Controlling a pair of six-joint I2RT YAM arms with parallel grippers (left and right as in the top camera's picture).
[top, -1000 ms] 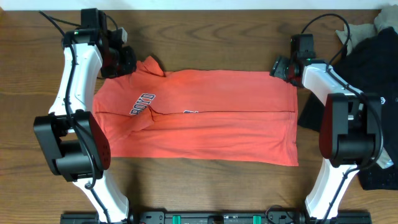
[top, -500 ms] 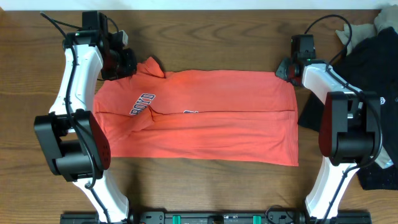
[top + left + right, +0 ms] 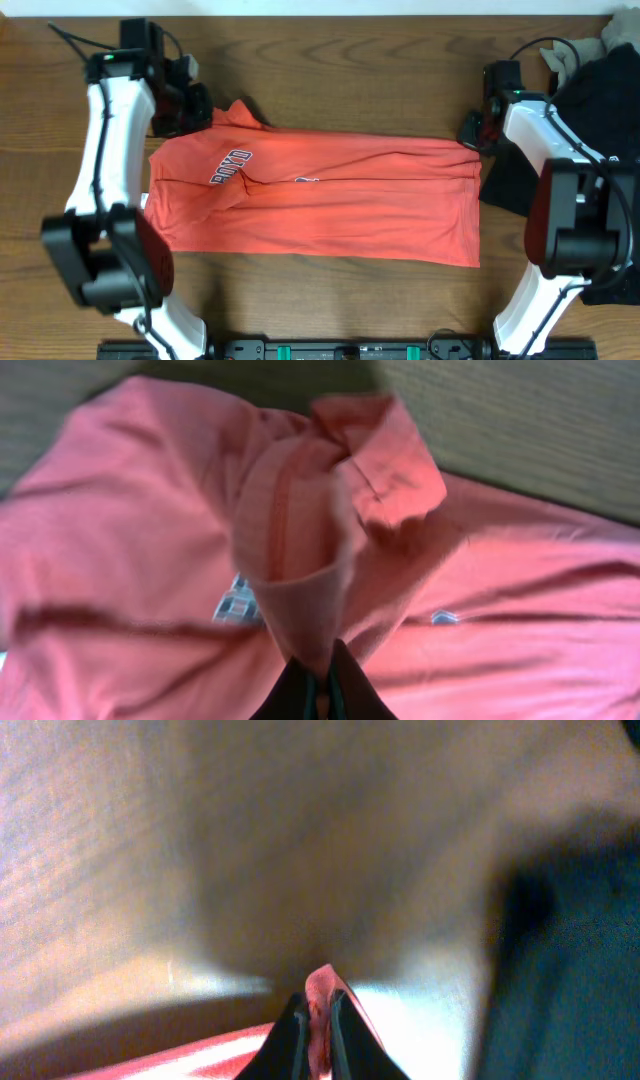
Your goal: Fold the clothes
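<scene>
Shirt status: coral-red T-shirt (image 3: 320, 205) lies spread across the middle of the counter (image 3: 330, 70), near hem straight, lettering (image 3: 228, 165) toward the left. At its far edge, left end effector (image 3: 315, 682) is clamped on a bunched fold at the far-left corner, and right end effector (image 3: 318, 1016) is pinched narrow on a sliver of red fabric at the far-right corner. Heaped at the counter's far right, beyond that corner: black tee (image 3: 600, 80) and beige piece (image 3: 575, 48).
</scene>
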